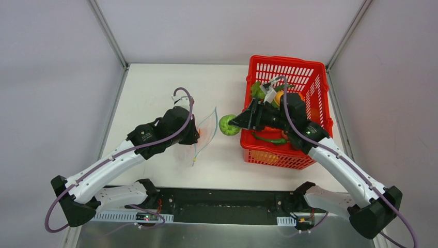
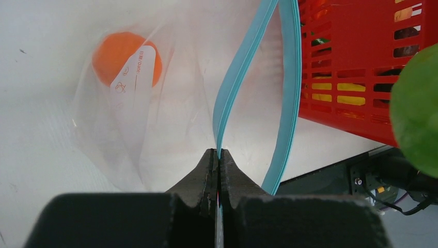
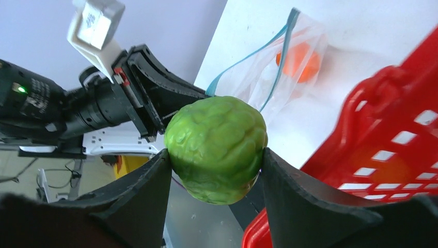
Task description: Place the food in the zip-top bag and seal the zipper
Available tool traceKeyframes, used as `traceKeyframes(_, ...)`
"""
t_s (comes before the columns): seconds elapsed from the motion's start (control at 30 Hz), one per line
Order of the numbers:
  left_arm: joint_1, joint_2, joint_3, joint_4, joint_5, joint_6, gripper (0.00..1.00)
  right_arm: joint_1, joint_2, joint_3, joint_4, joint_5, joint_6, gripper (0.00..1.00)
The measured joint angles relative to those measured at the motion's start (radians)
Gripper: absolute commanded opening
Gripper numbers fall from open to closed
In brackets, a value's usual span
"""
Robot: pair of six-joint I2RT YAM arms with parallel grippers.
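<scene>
Bag (image 1: pixel 206 132) holds one orange ball (image 2: pixel 107 52); basket (image 1: pixel 289 61) holds more. Left fingers (image 2: pixel 199 181) pinch the open zipper (image 2: pixel 235 77), right fingers (image 3: pixel 139 199) clamp green fruit (image 3: pixel 216 149).

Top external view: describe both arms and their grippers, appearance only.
Both the left arm and the right arm have white link shells, black joints and black bases, with a purple cable running along each. The left gripper and the right gripper have matte black, wedge-shaped fingers.
</scene>
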Motion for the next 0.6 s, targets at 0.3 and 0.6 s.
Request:
traceKeyframes(0.3,0.000,0.000,0.001,0.011,0.014,-0.001,0.00,0.172,0.085,0.040,0.000,0.131,-0.080,0.38)
traceKeyframes(0.6,0.000,-0.003,0.001,0.013,0.030,-0.002,0.00,0.333,0.191,0.103,0.008,0.398,-0.157,0.41)
